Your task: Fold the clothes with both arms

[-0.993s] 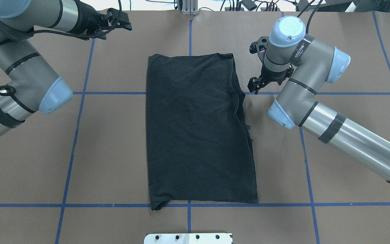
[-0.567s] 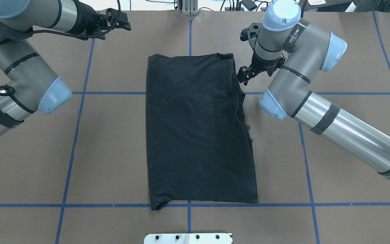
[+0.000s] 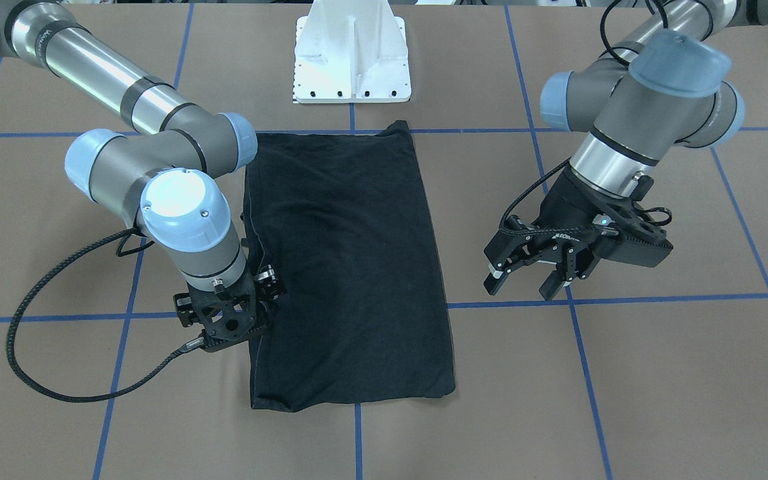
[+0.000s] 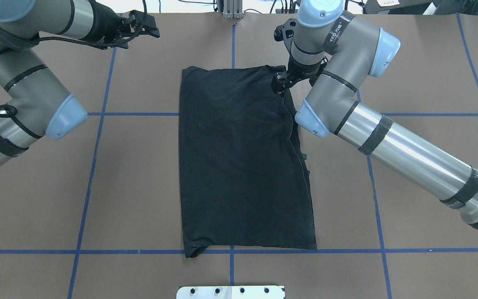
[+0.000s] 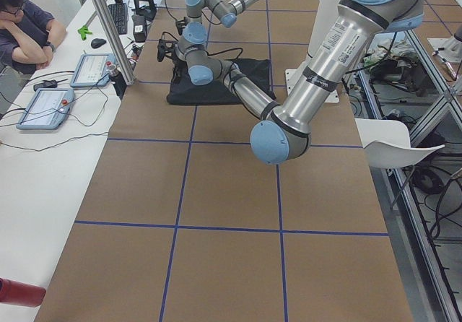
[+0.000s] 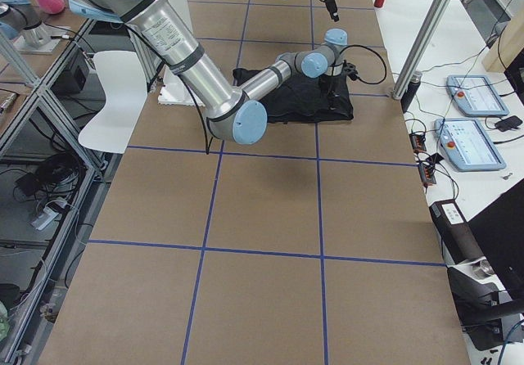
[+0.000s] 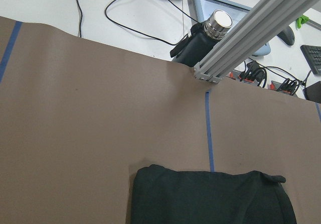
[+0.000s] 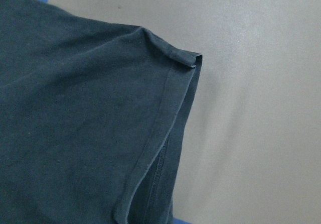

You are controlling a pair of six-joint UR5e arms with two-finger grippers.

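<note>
Black T-shirt (image 4: pixel 243 166) lies folded lengthwise; left arm's (image 3: pixel 624 113) jaws gape, right arm's (image 4: pixel 409 153), over its corner, gape too.

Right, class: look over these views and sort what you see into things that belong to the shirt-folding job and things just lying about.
Part of the job:
black T-shirt
left gripper, open, clear of the shirt
right gripper, at a corner of the shirt

Just lying about:
white pedestal
metal flask
tablet
white chair
</note>
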